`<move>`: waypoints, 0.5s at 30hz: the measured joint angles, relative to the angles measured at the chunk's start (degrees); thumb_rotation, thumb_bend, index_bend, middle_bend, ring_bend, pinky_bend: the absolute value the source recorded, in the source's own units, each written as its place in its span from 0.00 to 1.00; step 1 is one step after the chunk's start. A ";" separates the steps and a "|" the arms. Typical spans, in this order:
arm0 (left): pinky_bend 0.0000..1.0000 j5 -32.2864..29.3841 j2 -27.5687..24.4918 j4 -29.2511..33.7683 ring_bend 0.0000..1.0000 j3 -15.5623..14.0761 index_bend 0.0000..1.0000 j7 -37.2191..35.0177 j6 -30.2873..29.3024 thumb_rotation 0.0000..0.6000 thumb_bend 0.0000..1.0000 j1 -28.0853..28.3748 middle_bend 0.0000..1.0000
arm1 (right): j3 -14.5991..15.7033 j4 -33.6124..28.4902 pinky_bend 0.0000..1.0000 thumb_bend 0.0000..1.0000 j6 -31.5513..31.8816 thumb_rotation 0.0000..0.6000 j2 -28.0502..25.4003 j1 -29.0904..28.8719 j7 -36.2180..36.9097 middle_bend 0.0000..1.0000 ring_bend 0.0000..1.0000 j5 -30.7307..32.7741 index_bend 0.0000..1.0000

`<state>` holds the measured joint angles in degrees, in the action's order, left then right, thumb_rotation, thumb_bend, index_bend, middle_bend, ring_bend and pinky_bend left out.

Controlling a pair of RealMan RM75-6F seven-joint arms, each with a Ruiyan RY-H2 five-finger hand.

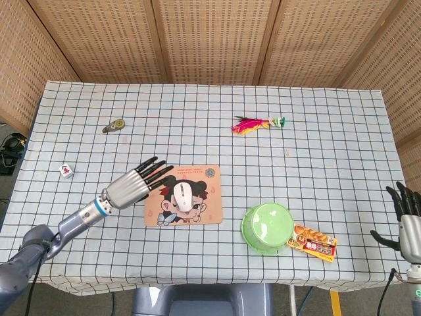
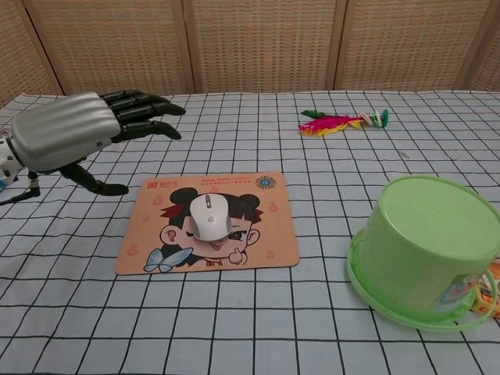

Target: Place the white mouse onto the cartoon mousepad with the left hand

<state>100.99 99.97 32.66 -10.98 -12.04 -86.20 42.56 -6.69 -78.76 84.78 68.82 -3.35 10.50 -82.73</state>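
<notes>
The white mouse (image 1: pixel 185 196) (image 2: pixel 209 216) lies on the middle of the cartoon mousepad (image 1: pixel 207 208) (image 2: pixel 273 234), over the drawn face. My left hand (image 1: pixel 135 184) (image 2: pixel 66 137) hovers to the left of the pad, raised off the table, fingers spread and holding nothing. It is clear of the mouse. My right hand (image 1: pixel 407 218) shows at the far right edge of the head view, off the table, fingers apart and empty.
An upturned green bucket (image 1: pixel 266 228) (image 2: pixel 423 250) stands right of the pad, with a snack packet (image 1: pixel 314 242) beside it. A pink feather shuttlecock (image 1: pixel 256 124) (image 2: pixel 339 122) lies at the back. A small tape-like item (image 1: pixel 116 125) and a white tile (image 1: pixel 66 171) lie at left.
</notes>
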 measured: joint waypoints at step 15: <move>0.00 -17.88 -15.60 48.63 0.00 3.53 0.00 25.70 -6.85 1.00 0.13 -25.32 0.00 | 2.08 -2.03 0.00 0.08 1.16 1.00 -0.67 -0.33 -1.86 0.00 0.00 -4.25 0.12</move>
<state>83.10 84.37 81.29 -7.45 13.65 -93.06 17.24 -4.61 -80.78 85.94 68.15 -3.68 8.64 -86.97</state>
